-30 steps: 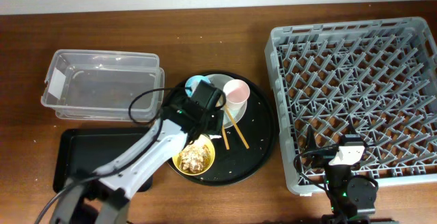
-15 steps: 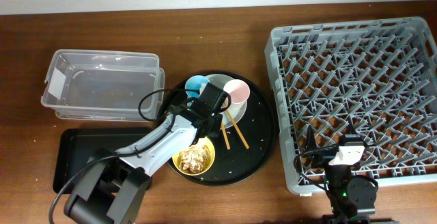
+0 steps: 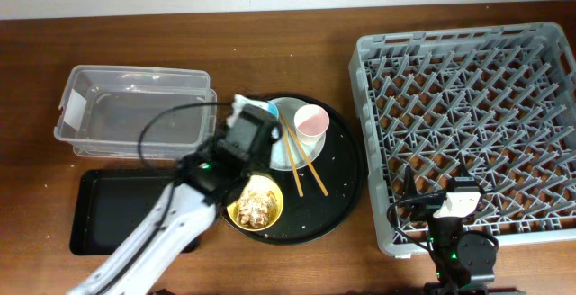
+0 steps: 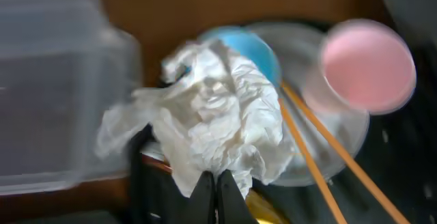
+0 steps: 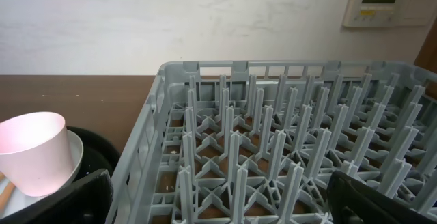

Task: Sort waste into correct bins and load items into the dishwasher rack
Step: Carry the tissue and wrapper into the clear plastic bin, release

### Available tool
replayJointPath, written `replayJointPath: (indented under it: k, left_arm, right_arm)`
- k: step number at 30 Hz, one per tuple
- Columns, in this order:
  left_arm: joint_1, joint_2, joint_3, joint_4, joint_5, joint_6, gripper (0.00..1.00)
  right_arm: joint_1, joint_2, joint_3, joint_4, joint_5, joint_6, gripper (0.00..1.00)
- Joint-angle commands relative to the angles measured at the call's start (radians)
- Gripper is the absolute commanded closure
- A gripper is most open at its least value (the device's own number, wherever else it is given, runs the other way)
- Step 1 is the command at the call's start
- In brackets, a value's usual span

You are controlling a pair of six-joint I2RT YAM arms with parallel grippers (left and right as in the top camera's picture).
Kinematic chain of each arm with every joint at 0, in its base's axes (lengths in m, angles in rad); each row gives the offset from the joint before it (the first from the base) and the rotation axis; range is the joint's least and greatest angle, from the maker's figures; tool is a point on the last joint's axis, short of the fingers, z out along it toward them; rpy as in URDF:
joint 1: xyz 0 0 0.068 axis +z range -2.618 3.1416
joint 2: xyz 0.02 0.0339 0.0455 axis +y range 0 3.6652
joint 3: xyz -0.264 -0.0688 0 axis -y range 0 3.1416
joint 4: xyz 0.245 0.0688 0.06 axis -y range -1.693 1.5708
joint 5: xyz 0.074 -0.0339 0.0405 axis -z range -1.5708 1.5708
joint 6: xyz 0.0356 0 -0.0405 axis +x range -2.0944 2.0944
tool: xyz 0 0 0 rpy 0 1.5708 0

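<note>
Left wrist cam shows the left gripper [image 4: 216, 186] pinched tight on the crumpled napkin [image 4: 215, 118], with the blue cup [image 4: 256, 50] right behind. Overhead barely shows that white wad, mid-counter beside the clear tub [image 3: 135, 115]. Right gripper [image 5: 218, 179] is spread apart at the rack [image 5: 232, 115], near the front left corner.

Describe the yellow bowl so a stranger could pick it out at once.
Find the large round black tray just left of the grey dishwasher rack. The yellow bowl sits at the tray's front left edge, towards the robot. It is the only yellow dish, and the only one holding crumbly beige-brown food scraps.
</note>
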Motion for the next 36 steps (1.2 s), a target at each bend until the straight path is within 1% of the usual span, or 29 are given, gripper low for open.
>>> replayJointPath:
  k: [1,3,5,6,8,9,10,11,12,13,14,15,17,18,19,20,21,23,24,25,26,28,29,30,31,32,33,35,36]
  left_arm:
    - [0.143,-0.087,0.035,0.023,-0.082,-0.029,0.99]
    - [0.269,-0.065,0.035,0.047,-0.081,-0.03,1.0]
    - [0.345,-0.012,0.035,0.09,-0.061,-0.041,1.0]
    - [0.372,0.032,0.035,0.133,-0.032,-0.04,0.99]
    - [0.404,0.122,0.035,0.211,-0.028,-0.04,1.0]
    - [0.415,0.155,0.035,0.243,-0.028,-0.04,0.9]
    - [0.425,0.193,0.035,0.273,-0.028,-0.04,0.42]
    - [0.431,0.212,0.035,0.286,-0.029,-0.04,0.28]
    - [0.438,0.224,0.035,0.299,-0.032,-0.039,0.21]
    - [0.438,0.224,0.035,0.307,-0.036,-0.032,0.18]
    - [0.438,0.222,0.035,0.316,-0.036,-0.022,0.07]
    - [0.438,0.218,0.035,0.319,-0.036,-0.02,0.05]
    - [0.438,0.197,0.035,0.308,-0.034,-0.005,0.04]
    - [0.432,0.174,0.036,0.28,-0.025,-0.005,0.11]
    - [0.409,0.114,0.037,0.201,0.036,-0.006,0.26]
    - [0.388,0.066,0.037,0.139,0.116,-0.006,0.48]
    - [0.365,0.016,0.037,0.068,0.18,-0.011,0.63]
    - [0.315,-0.056,0.036,-0.079,0.201,-0.108,0.67]
    - [0.286,-0.069,0.036,-0.15,0.201,-0.158,0.71]
    - [0.26,-0.067,0.035,-0.203,0.201,-0.214,0.73]
    - [0.237,-0.062,0.027,-0.233,0.201,-0.267,0.78]
    - [0.177,-0.042,-0.029,-0.243,0.2,-0.43,0.78]
    - [0.158,-0.031,-0.067,-0.214,0.2,-0.501,0.78]
    - [0.147,-0.023,-0.101,-0.18,0.198,-0.546,0.77]
    - [0.14,-0.014,-0.138,-0.137,0.19,-0.598,0.74]
    - [0.14,0.001,-0.182,-0.079,0.177,-0.666,0.68]
    - [0.14,0.022,-0.22,-0.015,0.155,-0.702,0.68]
    - [0.14,0.068,-0.271,0.117,0.145,-0.715,0.64]
    - [0.14,0.085,-0.278,0.148,0.144,-0.715,0.58]
  right_arm:
    - [-0.004,-0.006,-0.007,-0.003,0.015,0.006,0.02]
    - [-0.004,-0.006,-0.007,-0.003,0.016,0.006,0.02]
    - [-0.004,-0.006,-0.007,-0.003,0.016,0.006,0.02]
    - [-0.004,-0.006,-0.007,-0.003,0.016,0.006,0.01]
    - [-0.004,-0.006,-0.007,-0.003,0.015,0.006,0.02]
    - [-0.004,-0.006,-0.007,-0.003,0.016,0.006,0.01]
    - [-0.004,-0.006,-0.007,-0.003,0.016,0.006,0.02]
    - [-0.004,-0.006,-0.007,-0.003,0.015,0.006,0.02]
    - [-0.004,-0.006,-0.007,-0.003,0.016,0.006,0.02]
    - [-0.004,-0.006,-0.007,-0.003,0.015,0.006,0.02]
    - [-0.004,-0.006,-0.007,-0.003,0.016,0.006,0.02]
    - [-0.004,-0.006,-0.007,-0.003,0.016,0.006,0.02]
    - [-0.004,-0.006,-0.007,-0.003,0.015,0.006,0.02]
    - [-0.004,-0.006,-0.007,-0.003,0.015,0.006,0.02]
    - [-0.004,-0.006,-0.007,-0.003,0.015,0.006,0.02]
    - [-0.004,-0.006,-0.007,-0.003,0.016,0.006,0.02]
    - [-0.004,-0.006,-0.007,-0.003,0.016,0.006,0.02]
    - [-0.004,-0.006,-0.007,-0.003,0.016,0.006,0.02]
    - [-0.004,-0.006,-0.007,-0.003,0.015,0.006,0.02]
    - [-0.004,-0.006,-0.007,-0.003,0.016,0.006,0.02]
    - [-0.004,-0.006,-0.007,-0.003,0.016,0.006,0.02]
    - [-0.004,-0.006,-0.007,-0.003,0.015,0.006,0.02]
    - [-0.004,-0.006,-0.007,-0.003,0.015,0.006,0.01]
    - [-0.004,-0.006,-0.007,-0.003,0.015,0.006,0.02]
    - [-0.004,-0.006,-0.007,-0.003,0.016,0.006,0.01]
    - [-0.004,-0.006,-0.007,-0.003,0.015,0.006,0.02]
    - [-0.004,-0.006,-0.007,-0.003,0.016,0.006,0.02]
    - [-0.004,-0.006,-0.007,-0.003,0.015,0.006,0.02]
    - [-0.004,-0.006,-0.007,-0.003,0.016,0.006,0.02]
